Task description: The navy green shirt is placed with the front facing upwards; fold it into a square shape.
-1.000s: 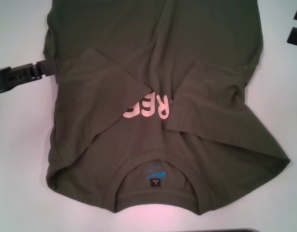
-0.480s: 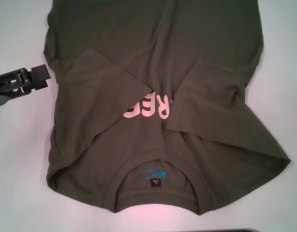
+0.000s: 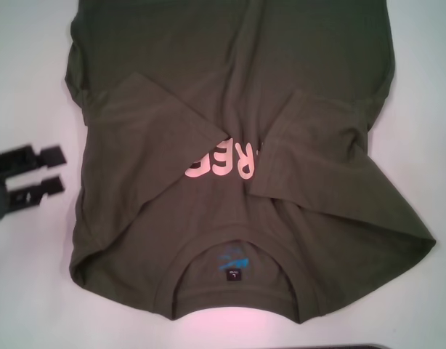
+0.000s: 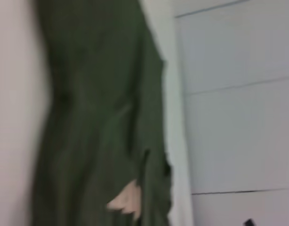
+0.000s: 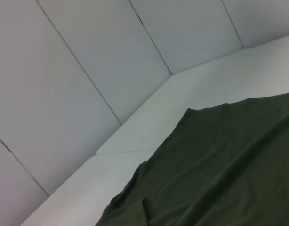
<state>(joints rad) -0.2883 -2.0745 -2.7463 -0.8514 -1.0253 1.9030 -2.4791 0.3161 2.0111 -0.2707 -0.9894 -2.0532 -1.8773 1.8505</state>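
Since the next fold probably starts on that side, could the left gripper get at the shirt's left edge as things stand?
Probably yes. The left gripper, fingers open, is above bare table just beside the navy green shirt, and nothing lies between it and the nearest hem.

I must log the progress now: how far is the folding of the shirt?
Done: both sleeves of the navy green shirt lie folded inward over the chest lettering. In hand: nothing; the left gripper is open beside the shirt's edge, and the right gripper is out of view. Left: folding the body into a square.
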